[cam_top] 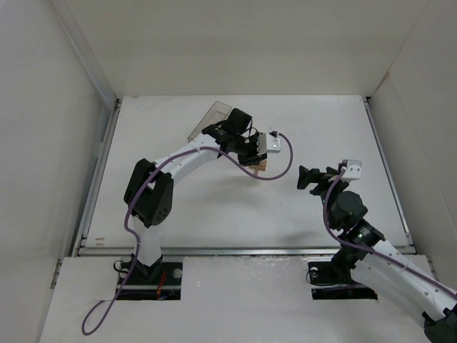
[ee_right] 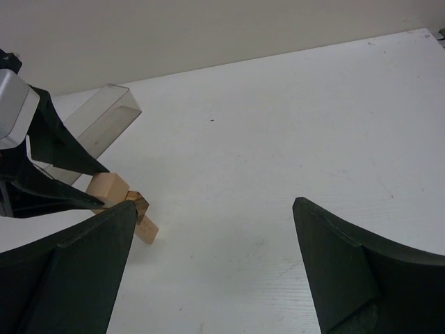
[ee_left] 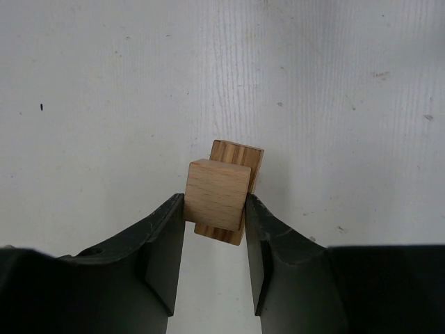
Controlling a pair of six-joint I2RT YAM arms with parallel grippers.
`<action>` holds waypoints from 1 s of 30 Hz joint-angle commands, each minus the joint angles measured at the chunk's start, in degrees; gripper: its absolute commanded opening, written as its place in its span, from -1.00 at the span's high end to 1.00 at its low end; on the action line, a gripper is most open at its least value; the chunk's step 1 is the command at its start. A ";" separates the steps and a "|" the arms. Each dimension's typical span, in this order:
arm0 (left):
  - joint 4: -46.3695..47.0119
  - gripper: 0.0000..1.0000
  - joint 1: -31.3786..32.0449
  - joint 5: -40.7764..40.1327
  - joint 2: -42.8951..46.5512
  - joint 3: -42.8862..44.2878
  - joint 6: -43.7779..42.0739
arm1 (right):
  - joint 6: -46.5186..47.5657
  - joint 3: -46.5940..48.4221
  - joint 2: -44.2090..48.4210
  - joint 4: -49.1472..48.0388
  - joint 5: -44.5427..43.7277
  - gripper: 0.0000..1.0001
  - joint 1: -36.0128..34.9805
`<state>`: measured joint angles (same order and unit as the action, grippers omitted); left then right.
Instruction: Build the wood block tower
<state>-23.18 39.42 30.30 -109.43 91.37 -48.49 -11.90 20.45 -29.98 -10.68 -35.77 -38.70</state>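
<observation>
The wood block tower [ee_right: 139, 209] stands on the white table: a pale block at the bottom, a darker striped block [ee_left: 236, 161] crosswise over it, and a pale top block [ee_left: 217, 193] on or just above that one; I cannot tell whether they touch. My left gripper [ee_left: 215, 203] is shut on the pale top block, one finger pressed against each side. From above, the tower [cam_top: 263, 166] shows only as a tan sliver under the left gripper [cam_top: 258, 153]. My right gripper [ee_right: 215, 205] stands open to the tower's right with nothing between its fingers, also seen at the right gripper [cam_top: 308, 177].
A clear plastic box [cam_top: 211, 118] lies tipped behind the left gripper, and the same clear plastic box [ee_right: 104, 122] shows behind the tower. White walls [cam_top: 86, 78] enclose the table on three sides.
</observation>
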 commanded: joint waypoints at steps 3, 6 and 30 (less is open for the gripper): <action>-4.06 0.84 0.22 4.40 2.99 1.44 -5.21 | 0.83 -0.14 1.06 -0.84 0.96 -0.99 0.29; -5.91 0.84 -0.30 5.99 2.99 1.97 -6.00 | 0.83 -0.14 1.06 -0.84 0.96 -0.99 0.29; -4.07 0.84 -2.07 7.22 3.52 1.97 -4.51 | 0.83 -0.14 1.06 -0.84 2.02 -0.99 0.29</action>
<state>-26.94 37.74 35.57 -109.40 91.74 -52.84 -11.77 20.40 -29.61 -10.66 -34.09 -38.70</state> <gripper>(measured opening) 0.330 0.993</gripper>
